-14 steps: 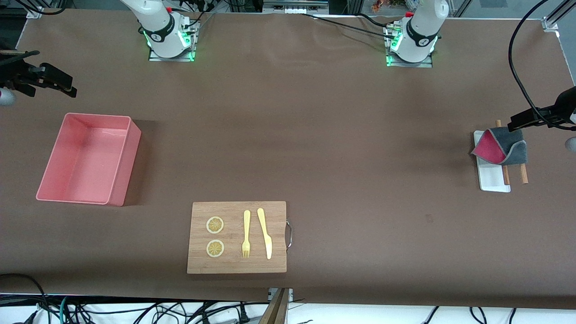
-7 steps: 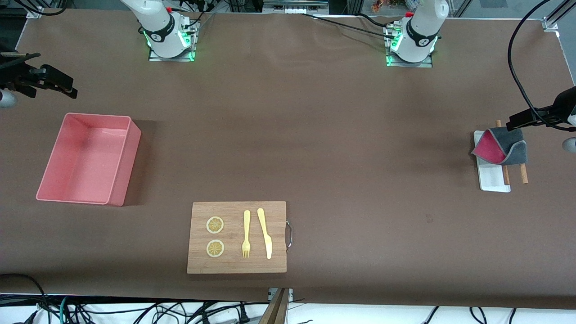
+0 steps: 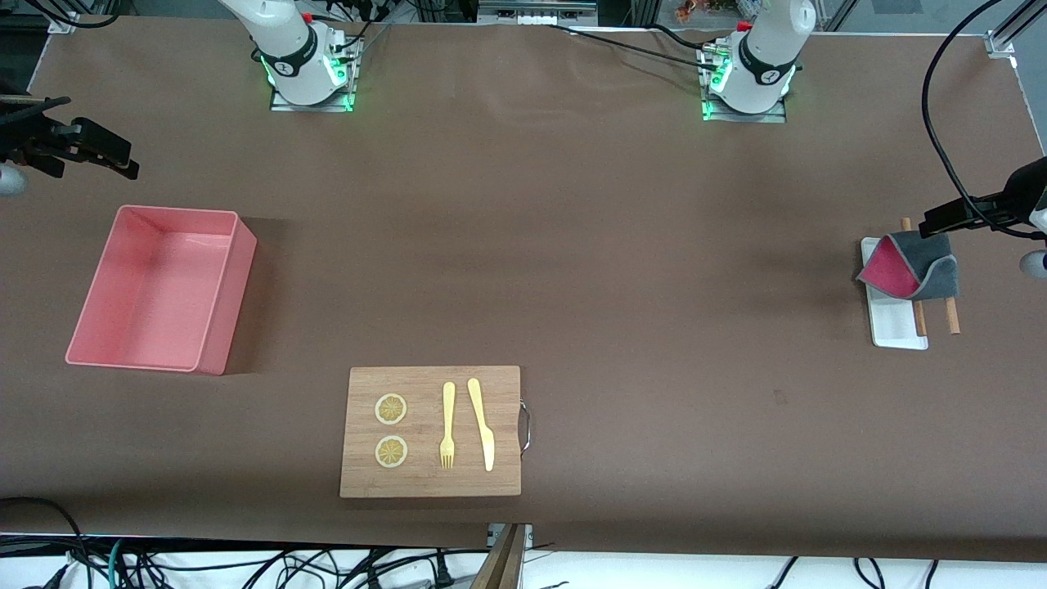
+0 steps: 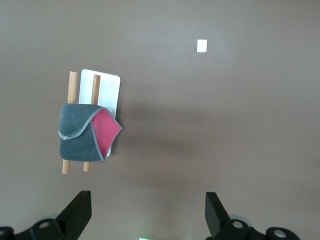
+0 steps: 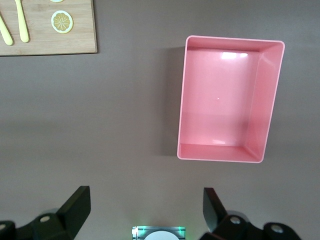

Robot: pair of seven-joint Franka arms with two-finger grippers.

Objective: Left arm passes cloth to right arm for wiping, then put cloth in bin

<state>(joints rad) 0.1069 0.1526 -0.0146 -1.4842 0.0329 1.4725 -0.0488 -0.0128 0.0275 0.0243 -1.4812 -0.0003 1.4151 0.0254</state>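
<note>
The cloth (image 3: 912, 266), dark grey with a crimson face folded up, lies on two wooden sticks (image 3: 951, 315) and a small white tray (image 3: 896, 329) at the left arm's end of the table. In the left wrist view the cloth (image 4: 80, 137) lies apart from my left gripper (image 4: 147, 215), which is open and empty. In the front view the left gripper (image 3: 941, 221) hangs in the air over the cloth's edge. The salmon-pink bin (image 3: 233, 294) stands empty at the right arm's end. My right gripper (image 3: 106, 155) is open and empty, up beside the bin (image 5: 182, 100) in the right wrist view (image 5: 145, 210).
A wooden board (image 3: 499, 393) with two lemon slices, a yellow fork (image 3: 447, 425) and a yellow knife (image 3: 483, 425) lies near the front camera's edge of the table. Its corner shows in the right wrist view (image 5: 75, 40). A black cable hangs by the left gripper.
Both grippers drift only very slightly. The cloth, the bin and the board lie as before.
</note>
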